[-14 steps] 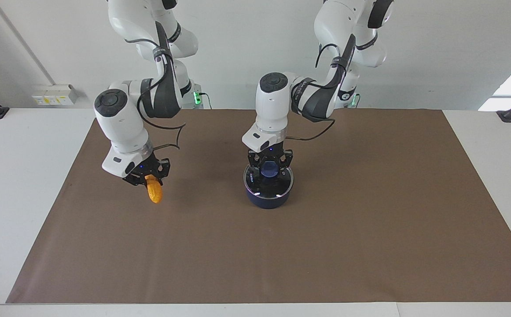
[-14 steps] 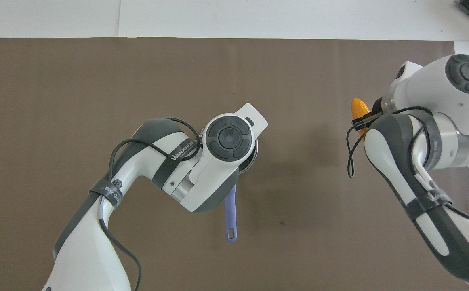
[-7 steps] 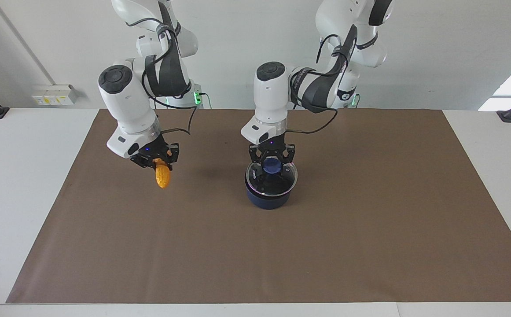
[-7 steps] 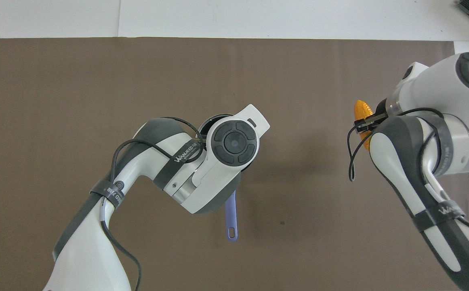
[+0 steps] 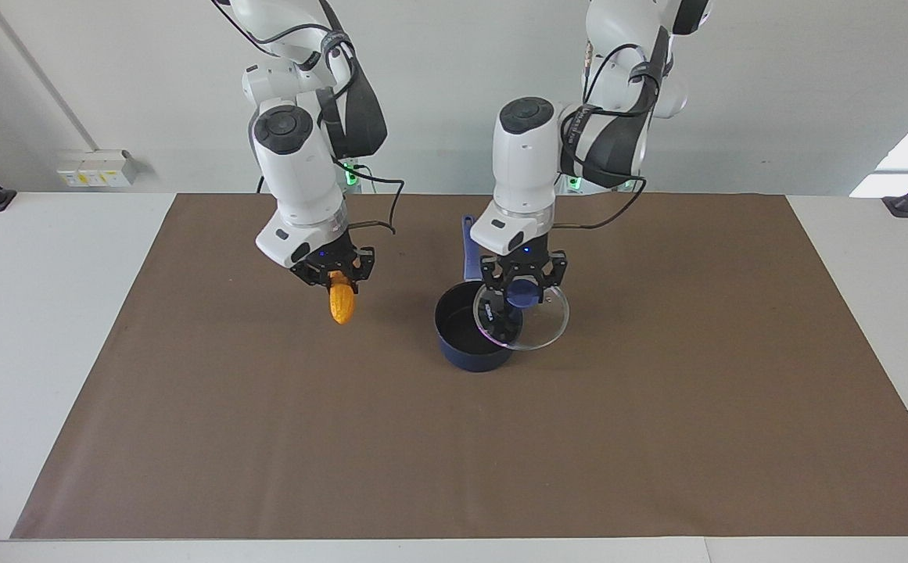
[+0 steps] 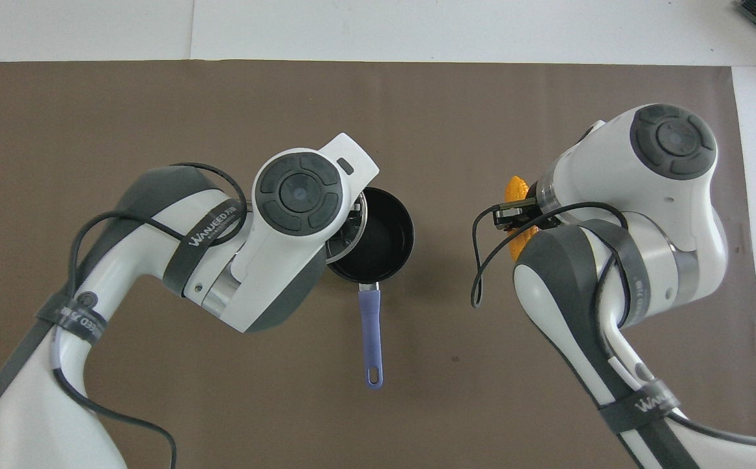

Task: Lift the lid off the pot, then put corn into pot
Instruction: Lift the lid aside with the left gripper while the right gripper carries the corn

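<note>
Bench (image 5: 47, 328): white top, and a wide brown mat (image 5: 657, 438) spread over most of it.
Left arm (image 5: 528, 156): in from its own end, bent down over the middle of the mat.
Right arm (image 5: 297, 164): up in the air over the mat, toward its own end of the bench.
Pot (image 5: 457, 332): dark blue, sitting on the mat mid-bench, black inside open to view, long blue handle (image 6: 370, 332) pointing toward the robots.
Lid (image 5: 536, 324): clear glass with a metal rim, off the pot and raised, tilted, hanging partly over the pot's rim on the side toward the left arm's end.
Left end effector (image 5: 523, 291): clamped tight on the lid's blue knob (image 5: 523, 292), carrying the lid in the air.
Right end effector (image 5: 338, 275): closed around the middle of the corn, over bare mat beside the pot.
Corn (image 5: 342, 303): yellow-orange cob held roughly level in the right end effector, clear of the mat, near the pot but apart from it.
</note>
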You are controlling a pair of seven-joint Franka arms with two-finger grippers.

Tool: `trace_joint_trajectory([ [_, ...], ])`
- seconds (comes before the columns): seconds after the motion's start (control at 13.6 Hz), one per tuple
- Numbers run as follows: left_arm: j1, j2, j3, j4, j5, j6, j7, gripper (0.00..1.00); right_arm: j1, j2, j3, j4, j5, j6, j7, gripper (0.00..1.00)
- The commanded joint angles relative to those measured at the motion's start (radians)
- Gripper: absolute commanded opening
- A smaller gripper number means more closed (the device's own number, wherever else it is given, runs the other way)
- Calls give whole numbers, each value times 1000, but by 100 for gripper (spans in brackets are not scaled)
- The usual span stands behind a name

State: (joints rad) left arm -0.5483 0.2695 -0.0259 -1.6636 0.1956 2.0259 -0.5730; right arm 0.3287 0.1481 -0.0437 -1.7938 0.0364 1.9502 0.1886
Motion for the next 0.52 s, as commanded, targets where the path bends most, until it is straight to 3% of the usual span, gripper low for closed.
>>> trace_joint_trajectory([
  [0.0, 91, -72, -11, -122, 21, 51, 102, 0, 24, -9, 4, -19, 22, 30, 44, 0],
  [0.29, 264, -154, -14, -355, 16, 304, 282, 0, 136, 48, 2, -1, 23, 128, 233, 0],
  [0.44, 352, -177, -14, -416, -19, 326, 443, 0, 173, 89, 4, 54, 22, 133, 284, 0],
])
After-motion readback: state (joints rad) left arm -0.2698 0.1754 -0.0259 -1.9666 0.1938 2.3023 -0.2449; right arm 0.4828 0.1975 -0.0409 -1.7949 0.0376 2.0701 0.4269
